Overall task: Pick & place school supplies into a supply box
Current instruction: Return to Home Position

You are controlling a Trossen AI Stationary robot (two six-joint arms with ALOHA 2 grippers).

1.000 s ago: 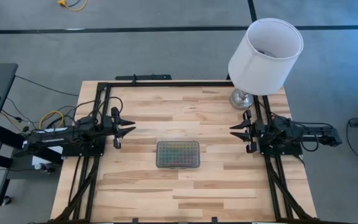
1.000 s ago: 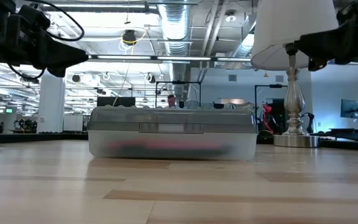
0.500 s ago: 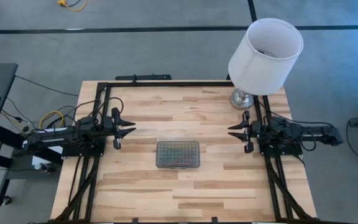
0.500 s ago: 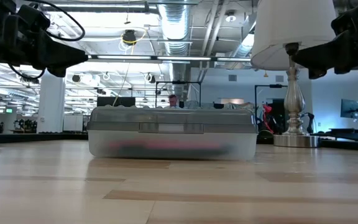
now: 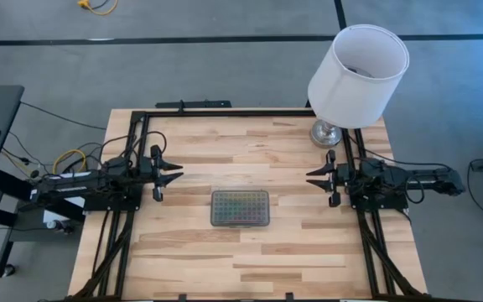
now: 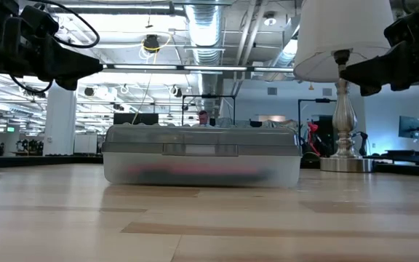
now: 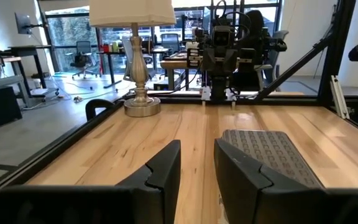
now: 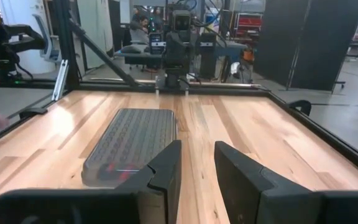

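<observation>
The supply box [image 5: 240, 208] rests flat on its base at the middle of the table, its grey dotted lid closed. Through its clear wall in the low view, the school supplies [image 6: 195, 173] show only as a pink and dark streak inside; the scissors cannot be made out. My left gripper [image 5: 177, 174] hovers open above the table, left of the box. My right gripper [image 5: 310, 178] hovers open to the box's right, pointing at it. Each wrist view shows the box [image 7: 269, 155] [image 8: 132, 143] ahead of its own fingers.
A white lampshade on a silver lamp [image 5: 357, 71] stands at the far right corner, its base [image 5: 325, 132] close behind my right arm. Black frame rails [image 5: 225, 112] run along the table's far, left and right edges. Bare wood lies around the box.
My right gripper has dipped a little lower. The box and my left arm have kept still.
</observation>
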